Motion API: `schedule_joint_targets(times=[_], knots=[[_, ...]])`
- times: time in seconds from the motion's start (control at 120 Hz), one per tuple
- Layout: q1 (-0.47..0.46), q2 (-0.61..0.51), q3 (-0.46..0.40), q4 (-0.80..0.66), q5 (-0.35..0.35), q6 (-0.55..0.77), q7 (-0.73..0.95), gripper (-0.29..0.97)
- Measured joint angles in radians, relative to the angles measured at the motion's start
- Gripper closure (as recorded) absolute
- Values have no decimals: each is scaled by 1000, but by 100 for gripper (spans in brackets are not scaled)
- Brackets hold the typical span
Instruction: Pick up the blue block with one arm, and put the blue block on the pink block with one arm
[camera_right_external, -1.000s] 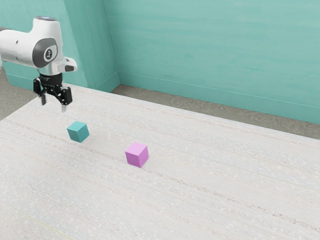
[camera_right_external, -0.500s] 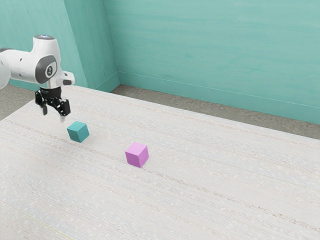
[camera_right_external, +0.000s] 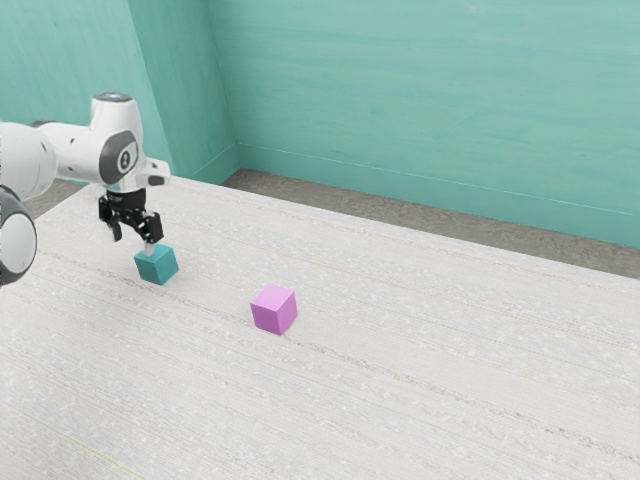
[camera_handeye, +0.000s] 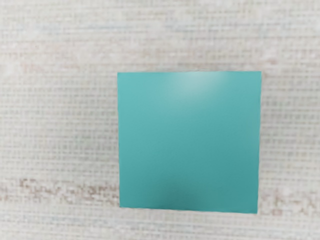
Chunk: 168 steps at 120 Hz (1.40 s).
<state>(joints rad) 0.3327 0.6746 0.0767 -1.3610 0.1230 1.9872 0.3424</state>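
Gripper (camera_right_external: 134, 238) low over the table (camera_right_external: 420, 340), jaws spread, pinching nothing. Just below the jaws: blue block (camera_right_external: 157, 263), teal in shade, flat on the pale wood-grain surface, square top face toward the wrist camera. Off to the jaws' side, toward the exterior view's right, apart from it: pink block (camera_right_external: 273, 308).
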Motion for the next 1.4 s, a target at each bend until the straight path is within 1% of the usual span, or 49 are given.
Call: schedule_joint_targets(times=[0.3,0.467,0.517,0.65,0.758,0.883,0.95,1.2,1.308,1.4], knots=[[16,71,-8,51,-31,19,15,0],[31,114,-37,89,-37,24,21,1],[33,121,-44,92,-37,25,22,6],[35,136,-49,95,-39,28,22,26],[42,146,-49,94,-46,38,21,30],[41,147,-49,94,-46,45,18,30],[32,136,-48,84,-42,46,17,30],[-28,7,-41,22,-40,-10,7,32],[-61,-54,-42,-42,-57,-28,-24,31],[-110,-75,-43,-60,-77,-37,-60,32]])
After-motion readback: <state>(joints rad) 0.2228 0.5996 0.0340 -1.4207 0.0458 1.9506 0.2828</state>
